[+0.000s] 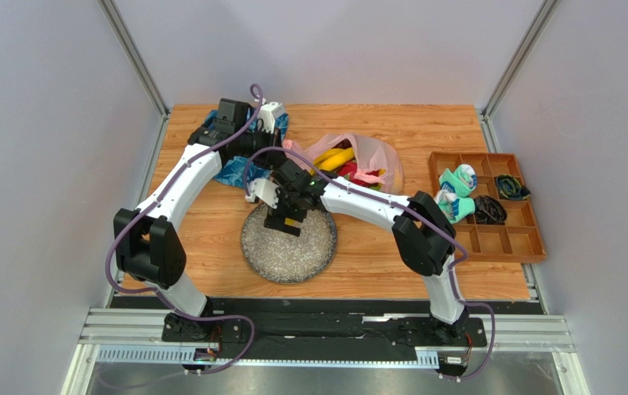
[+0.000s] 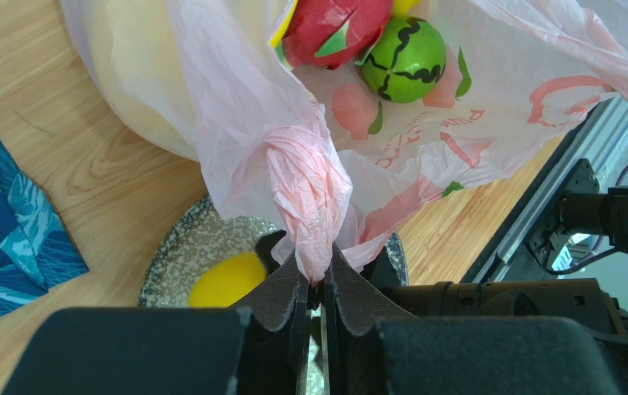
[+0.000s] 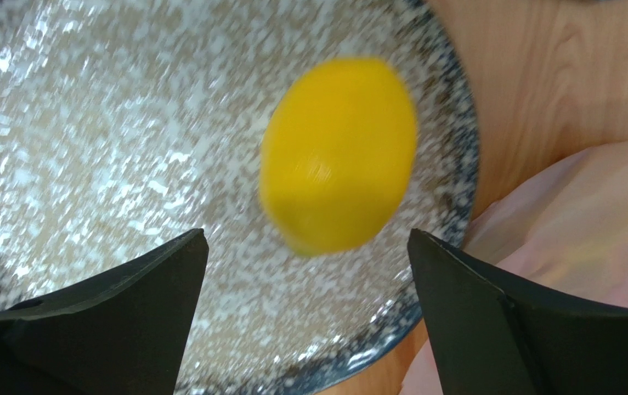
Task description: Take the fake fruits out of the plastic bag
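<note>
Bright, even, diffuse overhead light; shadows soft.
Top view sharp. Right wrist: lemon [image 3: 338, 156] motion-blurred, plate [image 3: 86, 123] speckle smeared. Left wrist: left tool [image 2: 315, 284] near-field soft, small highlight on melon [image 2: 403, 58], plastic bag [image 2: 235, 123] glows translucent.

In the right wrist view the lemon [image 3: 338, 156] is smeared with blur, so we cannot tell whether it touches the plate [image 3: 86, 123], which runs off the picture's edges. From the left wrist, the left gripper [image 2: 315, 288] hides part of the lemon. The bag [image 2: 235, 123] covers part of the plate, and the dragon fruit [image 2: 333, 29] is cut by the top edge. From above, the right gripper [image 1: 286, 222] hides the lemon and the left arm [image 1: 181, 185] covers much of the cloth [image 1: 235, 173]. The dark things [image 1: 490, 210] in the tray [image 1: 523, 243] are too small to name.
</note>
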`<control>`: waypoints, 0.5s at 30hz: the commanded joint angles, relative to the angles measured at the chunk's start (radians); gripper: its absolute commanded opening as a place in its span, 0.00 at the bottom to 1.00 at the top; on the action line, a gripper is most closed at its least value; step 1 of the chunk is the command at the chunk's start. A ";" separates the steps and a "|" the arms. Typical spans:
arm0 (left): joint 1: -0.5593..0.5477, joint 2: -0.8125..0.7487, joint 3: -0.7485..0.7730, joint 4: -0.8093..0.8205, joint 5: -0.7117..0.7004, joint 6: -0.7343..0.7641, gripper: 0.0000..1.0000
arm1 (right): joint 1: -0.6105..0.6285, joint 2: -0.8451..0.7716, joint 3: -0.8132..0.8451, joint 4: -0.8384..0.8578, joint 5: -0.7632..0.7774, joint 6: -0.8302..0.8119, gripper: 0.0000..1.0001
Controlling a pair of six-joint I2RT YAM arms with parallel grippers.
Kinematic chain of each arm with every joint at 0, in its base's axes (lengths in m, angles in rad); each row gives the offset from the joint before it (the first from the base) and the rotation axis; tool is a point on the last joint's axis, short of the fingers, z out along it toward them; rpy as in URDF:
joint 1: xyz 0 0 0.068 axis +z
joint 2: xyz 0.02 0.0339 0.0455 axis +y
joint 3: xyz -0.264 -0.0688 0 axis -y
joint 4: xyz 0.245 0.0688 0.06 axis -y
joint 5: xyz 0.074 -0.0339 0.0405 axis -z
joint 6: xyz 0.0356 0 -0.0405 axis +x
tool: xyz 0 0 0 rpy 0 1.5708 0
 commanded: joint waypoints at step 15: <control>0.003 -0.111 -0.144 0.054 0.104 -0.075 0.13 | -0.150 -0.557 -0.173 -0.096 0.097 0.055 0.53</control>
